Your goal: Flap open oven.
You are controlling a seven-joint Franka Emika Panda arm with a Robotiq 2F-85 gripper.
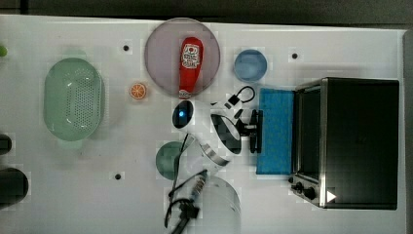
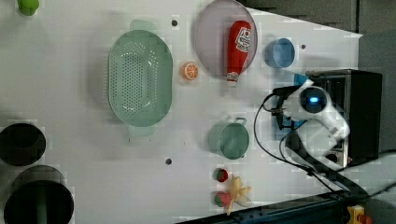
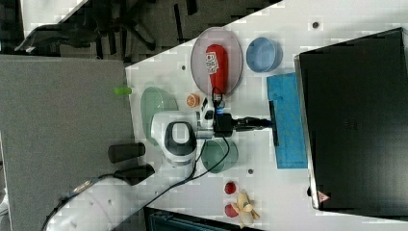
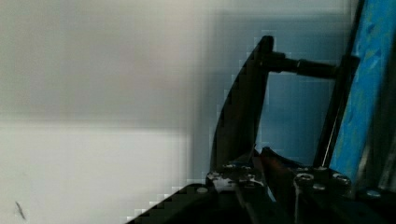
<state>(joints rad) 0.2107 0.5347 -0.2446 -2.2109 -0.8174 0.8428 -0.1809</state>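
Blue-tinted glass marks the door [image 1: 275,130] of the oven [image 1: 360,141], which stands at the top view's right end of the white worktop [image 1: 122,146] with that door lying folded down flat. At its outer edge the claw [image 1: 255,130] is closed narrowly on the dark bar handle [image 3: 274,122] (a ketchup bottle [image 1: 190,66] lies on a plate nearby).

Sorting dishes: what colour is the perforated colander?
Pale mint green colander, clearest in the left view.
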